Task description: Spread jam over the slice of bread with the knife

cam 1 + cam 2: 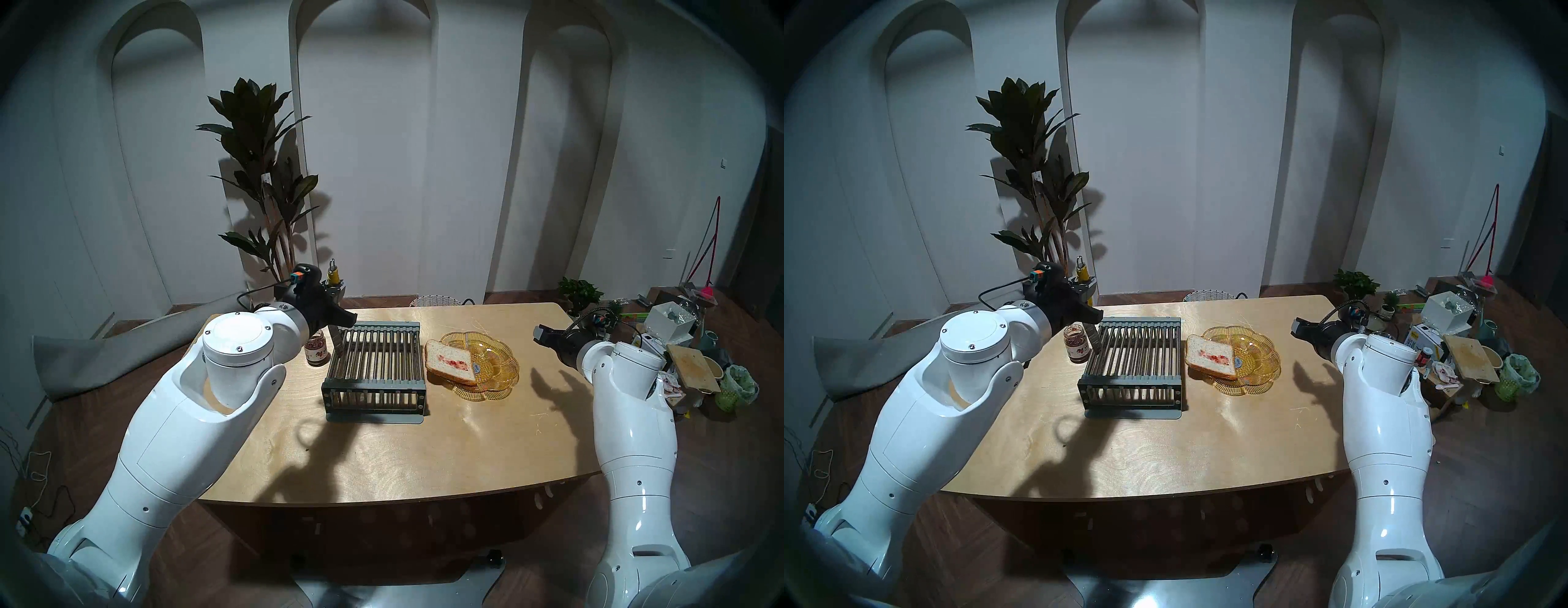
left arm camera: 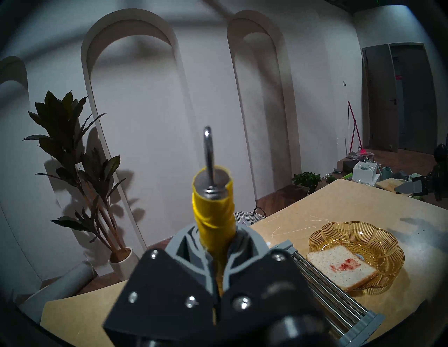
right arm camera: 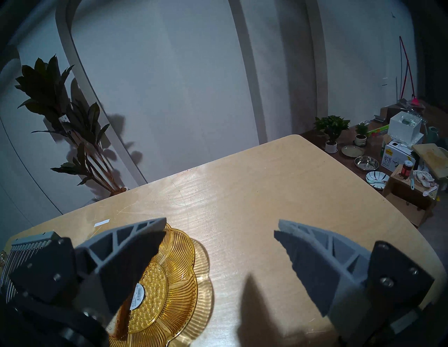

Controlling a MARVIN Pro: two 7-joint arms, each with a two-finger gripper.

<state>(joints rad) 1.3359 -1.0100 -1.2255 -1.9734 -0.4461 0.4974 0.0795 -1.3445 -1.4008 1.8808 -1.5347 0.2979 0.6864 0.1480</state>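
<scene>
Left pincer (image 2: 215,244) clamps knife (image 2: 213,208) upright, blade down.

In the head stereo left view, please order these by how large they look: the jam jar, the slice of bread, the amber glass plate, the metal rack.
1. metal rack
2. amber glass plate
3. slice of bread
4. jam jar, partly hidden by the left arm, yet clearly smallest.

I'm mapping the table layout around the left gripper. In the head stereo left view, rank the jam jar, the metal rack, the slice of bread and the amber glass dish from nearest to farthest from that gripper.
1. Jam jar, just below the left gripper.
2. Metal rack, beside it to the right.
3. Slice of bread, past the rack, on the dish's left edge.
4. Amber glass dish, farthest right.
</scene>
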